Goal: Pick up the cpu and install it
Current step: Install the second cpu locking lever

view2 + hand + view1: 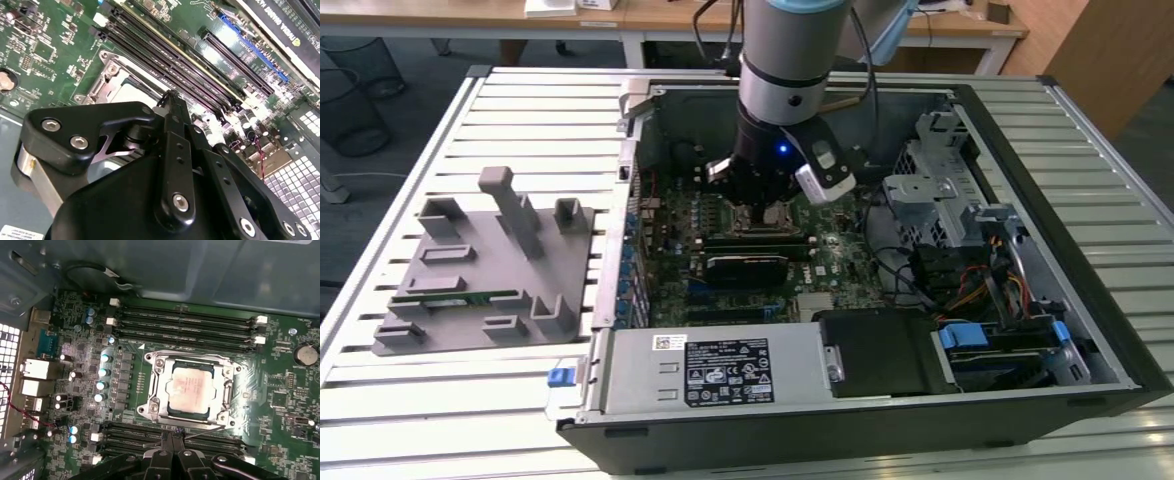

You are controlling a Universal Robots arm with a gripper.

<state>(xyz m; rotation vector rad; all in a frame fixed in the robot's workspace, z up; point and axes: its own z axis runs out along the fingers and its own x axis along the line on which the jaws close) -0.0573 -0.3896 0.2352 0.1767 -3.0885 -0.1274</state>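
One gripper (170, 450) is hovering with fingers pressed together, gripping nothing, just beside the socket frame (189, 390) on the motherboard (280, 390). Cpu (189, 390) is sitting in the socket, apparently placed; latching judged unconfirmed.

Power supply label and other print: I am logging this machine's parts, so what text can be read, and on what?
Power supply label: print and symbols, too small to read.
White sticker beside it: too small.
cpu top: faint marks, unreadable.
Black card: white lettering, upside down, cut off, unreadable.
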